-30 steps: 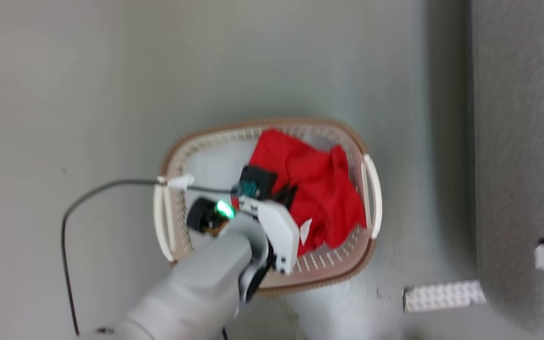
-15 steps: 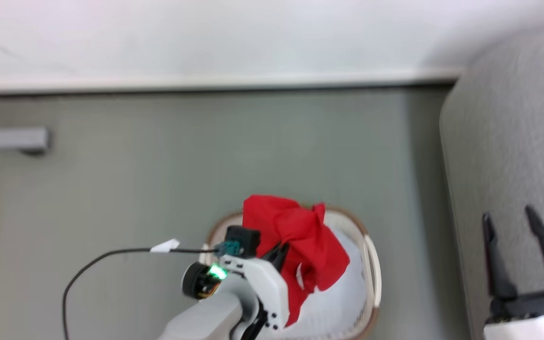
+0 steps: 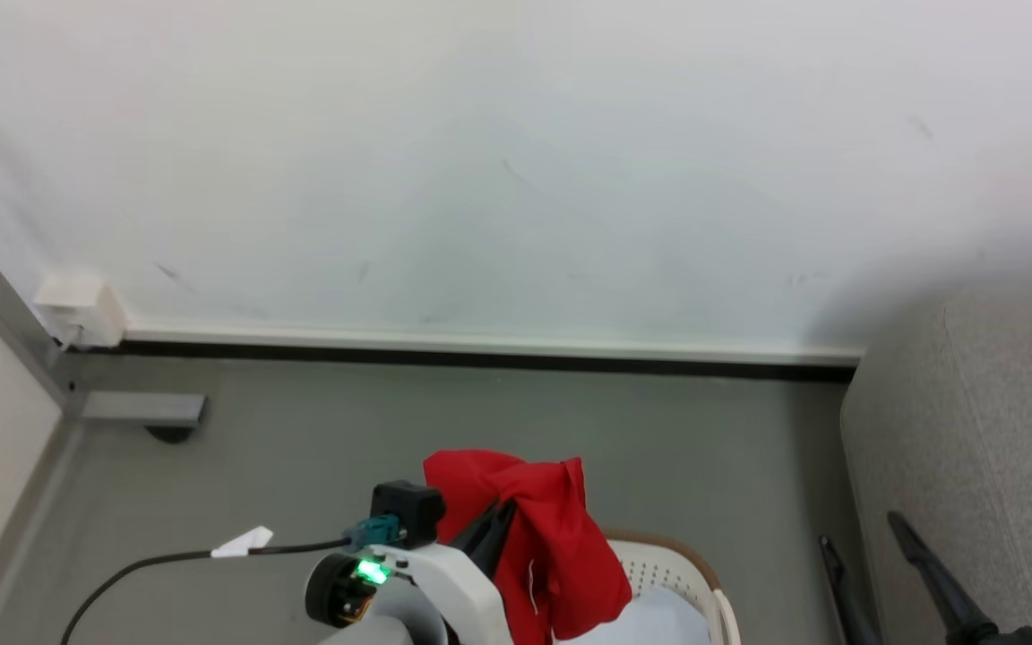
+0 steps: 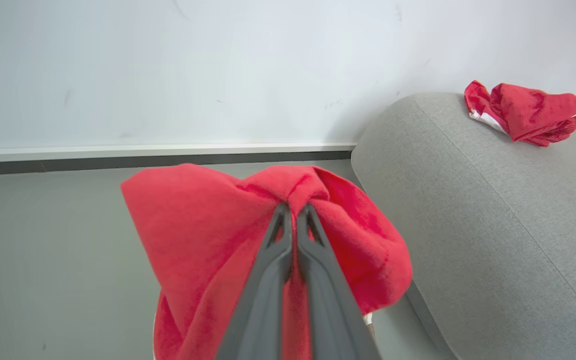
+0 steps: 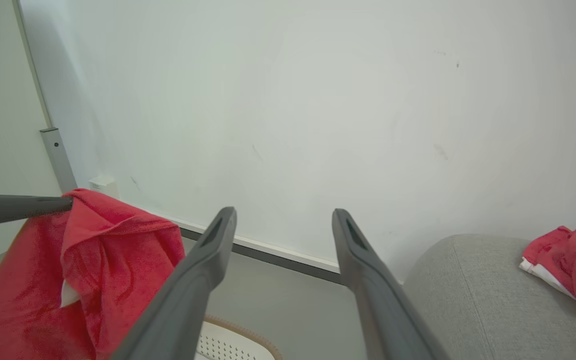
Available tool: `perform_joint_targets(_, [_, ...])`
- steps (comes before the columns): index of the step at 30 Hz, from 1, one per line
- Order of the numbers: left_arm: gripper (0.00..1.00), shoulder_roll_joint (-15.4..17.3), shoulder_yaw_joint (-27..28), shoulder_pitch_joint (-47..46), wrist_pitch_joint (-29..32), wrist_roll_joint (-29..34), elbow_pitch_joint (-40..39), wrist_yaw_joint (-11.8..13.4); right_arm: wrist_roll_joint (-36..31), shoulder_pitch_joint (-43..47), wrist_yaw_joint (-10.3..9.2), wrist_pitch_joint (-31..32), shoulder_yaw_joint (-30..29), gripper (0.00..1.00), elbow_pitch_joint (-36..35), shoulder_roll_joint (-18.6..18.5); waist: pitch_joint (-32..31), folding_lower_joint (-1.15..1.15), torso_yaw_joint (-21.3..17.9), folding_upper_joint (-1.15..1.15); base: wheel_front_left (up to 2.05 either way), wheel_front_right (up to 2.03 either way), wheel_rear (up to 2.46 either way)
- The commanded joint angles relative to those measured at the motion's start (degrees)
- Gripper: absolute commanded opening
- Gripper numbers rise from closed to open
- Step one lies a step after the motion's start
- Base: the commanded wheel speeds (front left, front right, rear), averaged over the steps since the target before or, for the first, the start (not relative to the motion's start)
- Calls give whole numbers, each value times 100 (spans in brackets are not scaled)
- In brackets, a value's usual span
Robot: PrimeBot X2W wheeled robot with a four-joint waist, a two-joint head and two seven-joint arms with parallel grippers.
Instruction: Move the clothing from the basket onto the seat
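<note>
Clothing (image 4: 198, 235), pinched in left gripper (image 4: 295, 207), hangs over basket (image 3: 659, 569) (right gripper (image 5: 283, 215) agape beside seat (image 3: 946, 448)).

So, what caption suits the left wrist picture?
Left hand shut on a red garment beside the grey seat, where a second red garment lies.

We take this for a mocked-up home corner in a lab: beyond the left gripper (image 4: 293, 209) stand a bare white wall (image 4: 168, 65) and grey floor (image 4: 43, 240), with a grey upholstered seat (image 4: 493, 200) to its right and a laundry basket (image 3: 655, 569) below it.
</note>
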Motion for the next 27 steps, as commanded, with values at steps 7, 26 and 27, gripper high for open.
perform_joint_targets(7, [0,692,90,280,123,132,-1386,560,169,-31,-17,3,734,100,-74,-272,-507,2,108,0,0,0,0])
perform_joint_targets(26, [0,861,-137,19,590,448,-3263,1151,414,-939,-17,4,2338,100,-106,-429,-563,2,79,0,0,0,0])
perform_joint_targets(27, [0,807,-170,-4,604,458,-3248,1128,411,-975,-17,4,2365,100,-81,-407,-557,2,67,0,0,0,0])
